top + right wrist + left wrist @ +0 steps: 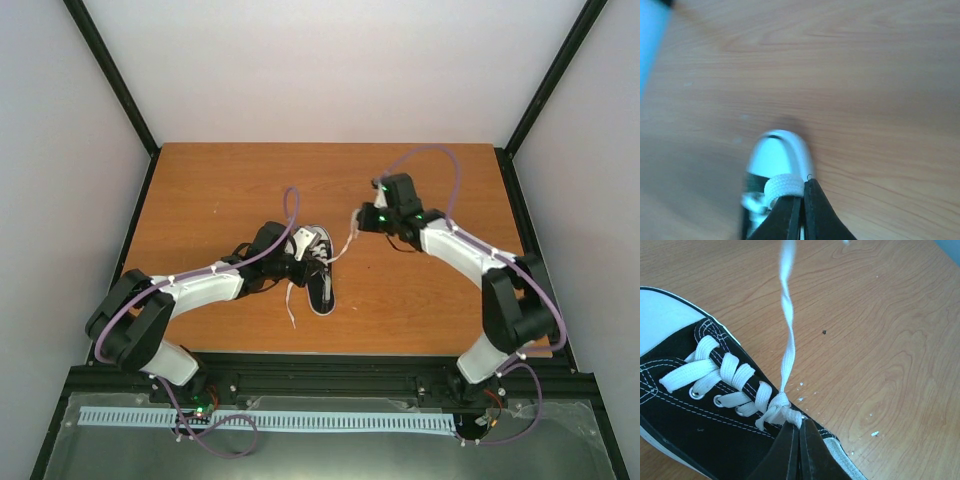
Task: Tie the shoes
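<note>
A small black sneaker (322, 290) with a white toe cap and white laces lies mid-table. My left gripper (297, 255) is over its eyelets, shut on the lace right at a first knot (780, 405); its closed fingertips (800, 427) touch the knot. One lace (787, 340) runs taut and twisted up from the knot. In the top view this lace (342, 243) leads to my right gripper (358, 216), raised right of the shoe. The right gripper (801, 197) is shut on a fold of lace (784, 186), with the toe cap (772, 155) blurred below.
The other lace end (291, 305) trails loose over the shoe's left side onto the wooden table (420, 300). Small white crumbs (874, 433) lie on the wood. Black frame posts and white walls enclose the table.
</note>
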`<state>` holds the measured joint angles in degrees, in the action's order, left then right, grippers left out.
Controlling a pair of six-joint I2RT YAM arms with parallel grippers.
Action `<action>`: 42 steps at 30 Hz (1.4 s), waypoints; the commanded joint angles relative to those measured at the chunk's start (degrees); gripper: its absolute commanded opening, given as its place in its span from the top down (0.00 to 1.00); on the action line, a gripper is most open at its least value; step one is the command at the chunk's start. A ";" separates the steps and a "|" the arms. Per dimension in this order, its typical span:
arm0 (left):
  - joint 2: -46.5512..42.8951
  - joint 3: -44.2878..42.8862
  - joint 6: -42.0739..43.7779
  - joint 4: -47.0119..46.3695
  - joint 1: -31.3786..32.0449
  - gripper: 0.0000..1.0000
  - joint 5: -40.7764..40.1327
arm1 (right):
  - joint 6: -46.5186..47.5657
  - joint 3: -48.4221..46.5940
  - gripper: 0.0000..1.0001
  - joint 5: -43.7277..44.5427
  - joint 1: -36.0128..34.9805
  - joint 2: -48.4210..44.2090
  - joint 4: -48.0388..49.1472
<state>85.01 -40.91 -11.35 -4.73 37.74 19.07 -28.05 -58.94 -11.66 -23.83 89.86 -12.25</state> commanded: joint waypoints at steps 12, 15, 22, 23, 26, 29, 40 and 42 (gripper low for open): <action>-2.74 0.80 -4.00 -3.50 0.23 0.99 -0.29 | 0.37 3.83 0.20 -17.14 -0.46 -3.92 5.84; -2.47 0.22 -5.03 -2.99 0.23 0.99 0.43 | 4.71 9.44 0.19 -17.73 -0.16 -7.88 8.09; 0.15 -4.47 -9.01 2.95 0.23 0.99 0.83 | 14.21 18.60 0.24 -26.42 -2.28 -11.65 14.68; 0.30 -4.72 -9.65 3.05 0.23 0.99 1.12 | 15.12 20.19 0.25 -26.12 -3.48 -12.39 16.60; 0.83 -5.70 -11.01 4.01 0.22 0.99 1.92 | 14.82 25.06 0.26 -25.63 -6.03 -13.54 25.11; 1.80 -7.40 -11.35 6.20 0.23 0.99 2.01 | 15.51 27.52 0.26 -21.67 -8.29 -13.41 31.27; 3.46 -10.47 -12.85 9.67 0.23 0.99 2.94 | 18.29 25.89 0.33 -11.33 -13.91 -5.23 36.90; 3.63 -10.80 -12.90 9.89 0.21 0.99 3.24 | 18.76 24.50 0.37 -9.96 -14.93 -3.41 36.08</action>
<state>87.99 -48.73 -22.94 3.88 37.74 21.04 -11.81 -31.79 -25.45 -36.67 83.64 21.12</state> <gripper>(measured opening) 0.025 0.654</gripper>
